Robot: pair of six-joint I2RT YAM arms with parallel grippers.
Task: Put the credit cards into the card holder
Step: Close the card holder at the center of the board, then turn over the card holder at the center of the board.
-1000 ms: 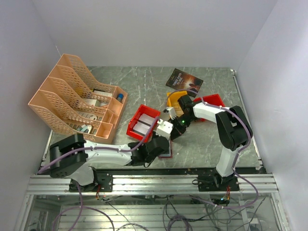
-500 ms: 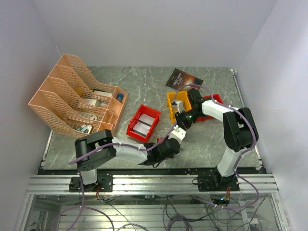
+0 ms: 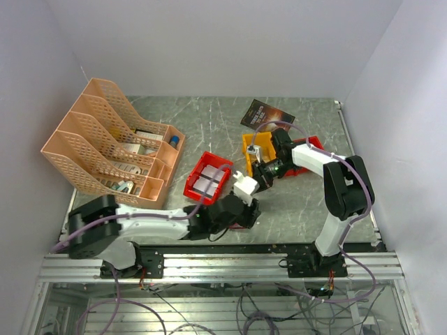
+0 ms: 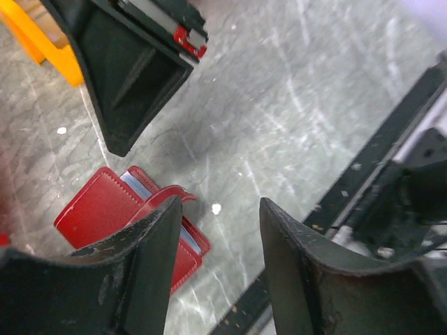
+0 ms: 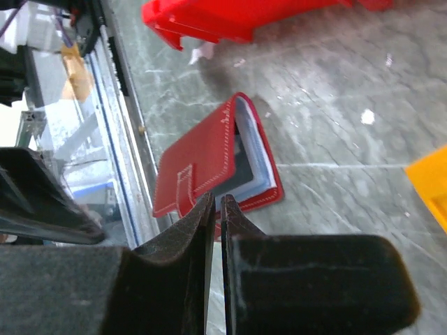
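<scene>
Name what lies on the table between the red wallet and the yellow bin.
Nothing. In the right wrist view, the stretch of table between the wallet and the yellow bin is bare marbled surface, apart from a pale fleck.

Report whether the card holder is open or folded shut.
Folded over but unfastened: the card holder lies flat, its snap tab arching loose and pale inner pockets showing at the gaping edge.

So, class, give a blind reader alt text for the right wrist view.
A dark-red card holder lies slightly open on the grey marble table, pale pockets showing. The right gripper, shut and empty, fills the foreground; a red bin sits beyond.
</scene>
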